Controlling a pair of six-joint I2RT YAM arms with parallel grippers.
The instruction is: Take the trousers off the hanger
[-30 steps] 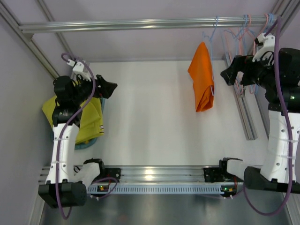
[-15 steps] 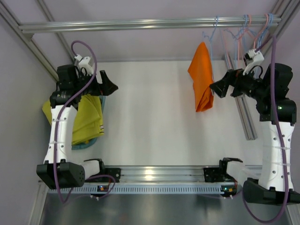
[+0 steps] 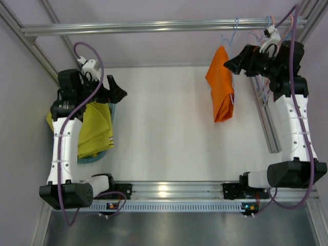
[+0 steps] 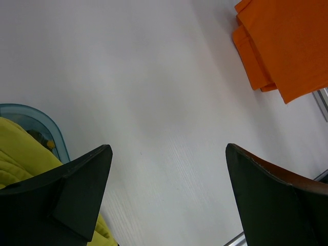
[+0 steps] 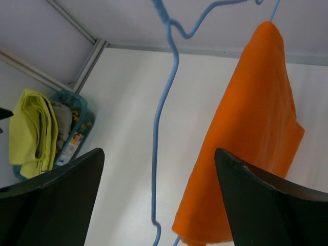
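R gripper (image 5: 156,156) is starting to close, blue hanger (image 5: 163,92) dead ahead, orange trousers (image 5: 251,128) to its right, prob risking pinching wire not cloth.

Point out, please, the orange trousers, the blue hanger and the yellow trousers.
Orange trousers (image 5: 251,138): right wrist view, middle of the hanging cloth.
Blue hanger (image 5: 154,164): right wrist view, its long wire side.
Yellow trousers (image 3: 97,130): top view, middle of the folded cloth.

My arms (image 3: 62,148) are white tubes with black joints; a purple cable (image 3: 102,74) loops along each. My left gripper (image 3: 119,87) and right gripper (image 3: 234,59) are black.
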